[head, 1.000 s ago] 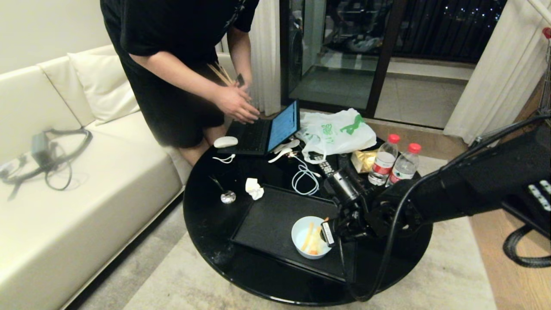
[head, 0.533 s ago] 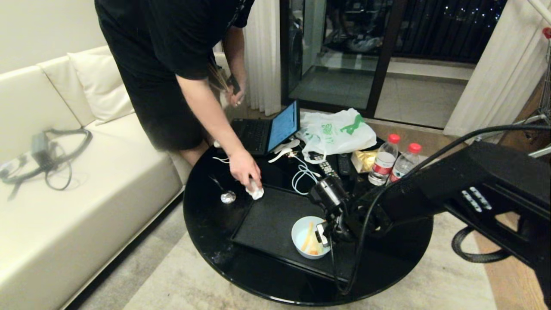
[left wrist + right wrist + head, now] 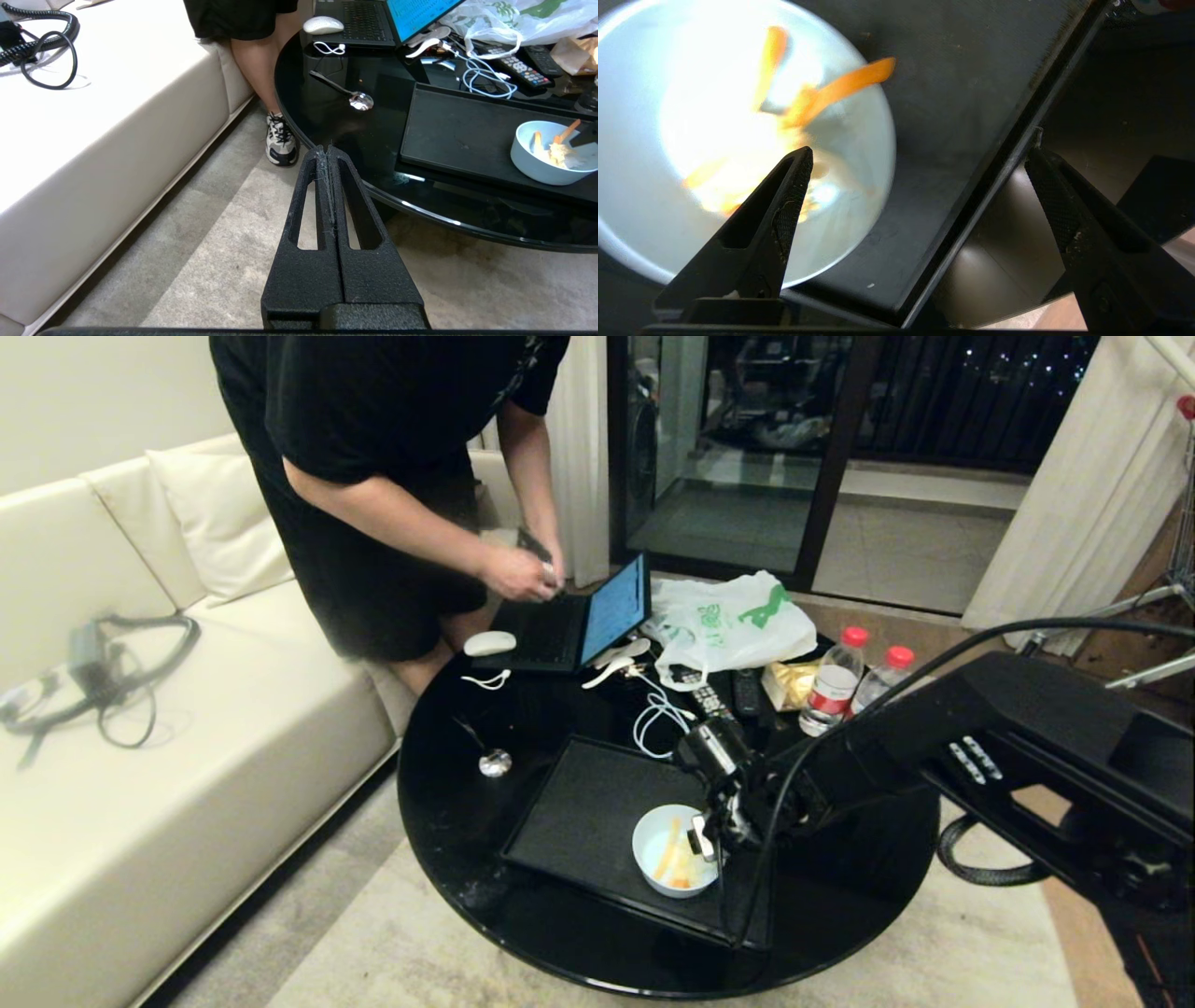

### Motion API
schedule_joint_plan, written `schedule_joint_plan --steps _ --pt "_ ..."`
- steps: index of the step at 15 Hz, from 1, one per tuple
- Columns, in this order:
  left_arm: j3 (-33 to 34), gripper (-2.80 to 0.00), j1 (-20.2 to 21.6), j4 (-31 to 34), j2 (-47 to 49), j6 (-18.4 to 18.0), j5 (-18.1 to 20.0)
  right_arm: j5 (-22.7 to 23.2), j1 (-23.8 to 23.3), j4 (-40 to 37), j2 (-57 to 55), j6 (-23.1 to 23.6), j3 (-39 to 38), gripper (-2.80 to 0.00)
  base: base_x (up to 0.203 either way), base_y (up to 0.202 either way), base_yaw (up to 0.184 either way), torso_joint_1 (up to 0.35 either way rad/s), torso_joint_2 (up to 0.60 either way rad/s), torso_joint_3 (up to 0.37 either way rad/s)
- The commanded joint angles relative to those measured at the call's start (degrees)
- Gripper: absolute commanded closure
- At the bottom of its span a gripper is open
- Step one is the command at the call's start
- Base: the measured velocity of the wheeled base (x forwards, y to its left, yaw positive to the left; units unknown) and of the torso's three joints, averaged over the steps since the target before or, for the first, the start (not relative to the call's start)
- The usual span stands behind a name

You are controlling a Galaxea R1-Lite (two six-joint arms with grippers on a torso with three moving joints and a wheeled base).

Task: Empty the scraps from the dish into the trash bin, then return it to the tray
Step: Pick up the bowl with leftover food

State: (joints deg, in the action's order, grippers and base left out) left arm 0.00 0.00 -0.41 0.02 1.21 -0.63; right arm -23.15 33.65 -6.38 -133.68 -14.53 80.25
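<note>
No writing reads clearly; right gripper point(image 3: 920, 156) gapes over the dish point(image 3: 654, 224), left gripper point(image 3: 329, 154) clenched.

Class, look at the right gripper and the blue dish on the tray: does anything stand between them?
Nothing visible does. The right gripper is open just above the dish on the tray, one finger already over the bowl's inside, the other beyond its rim. Only the scraps lie inside.

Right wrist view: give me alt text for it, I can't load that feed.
The right gripper hangs open over the dish, one finger above the bowl's inside, the other out past the tray rim. Orange and pale scraps lie in the dish, which sits on the tray near its edge.
</note>
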Motion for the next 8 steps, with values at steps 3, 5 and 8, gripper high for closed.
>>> schedule_joint_plan --steps 3,5,8 --pt "0.0 0.00 0.0 0.0 0.0 0.0 0.0 -0.1 -1.7 -1.2 -0.9 -0.1 0.2 -2.80 0.000 0.000 0.000 0.000 0.00 0.000" --pt "0.0 0.00 0.0 0.0 0.0 0.0 0.0 -0.1 -2.0 -1.1 -1.4 -0.1 0.6 -2.80 0.000 0.000 0.000 0.000 0.00 0.000" --pt "0.0 0.00 0.0 0.0 0.0 0.0 -0.1 -0.1 -2.0 -0.9 -2.3 -0.1 1.0 -2.80 0.000 0.000 0.000 0.000 0.00 0.000"
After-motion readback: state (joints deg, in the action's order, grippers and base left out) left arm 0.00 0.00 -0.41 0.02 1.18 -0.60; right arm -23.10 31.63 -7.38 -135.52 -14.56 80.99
